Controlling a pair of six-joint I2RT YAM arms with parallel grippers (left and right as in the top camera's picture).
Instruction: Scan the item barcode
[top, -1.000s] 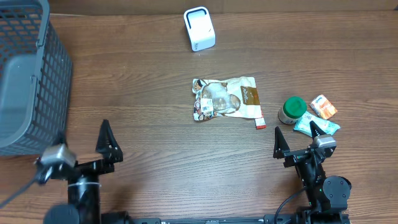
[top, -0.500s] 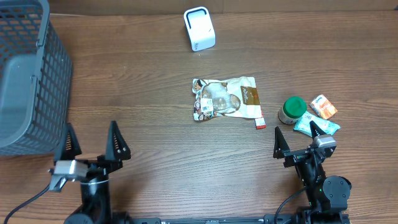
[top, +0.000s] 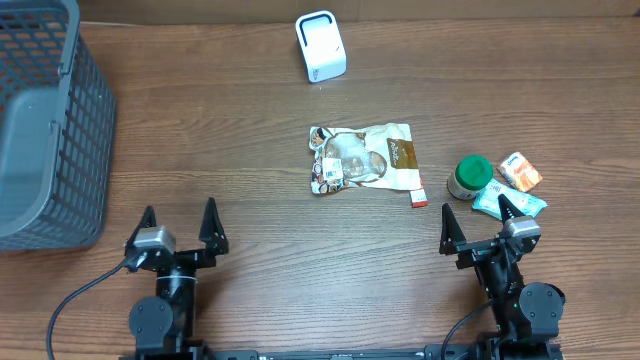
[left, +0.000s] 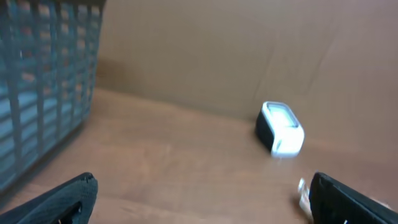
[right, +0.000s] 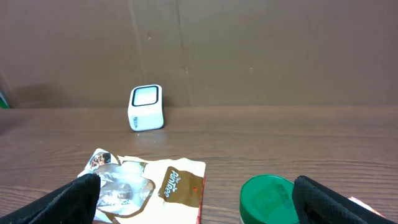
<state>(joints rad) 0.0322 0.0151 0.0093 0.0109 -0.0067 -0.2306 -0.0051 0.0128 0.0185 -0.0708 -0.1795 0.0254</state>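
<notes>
- Basket stands far left.
- Left gripper sits at the near edge, fingers wide apart, empty.
- Scanner stands at the far edge.
- Pouch lies flat mid-table, long axis left-right, white label at its left end.
- Jar stands near its right end.
- Right gripper sits near the jar, fingers apart, empty.

- One grey basket
- One white scanner
- One snack pouch
- One green-lidded jar
- Two small packets: orange packet, pale blue packet
- Two hands: left hand, right hand
</notes>
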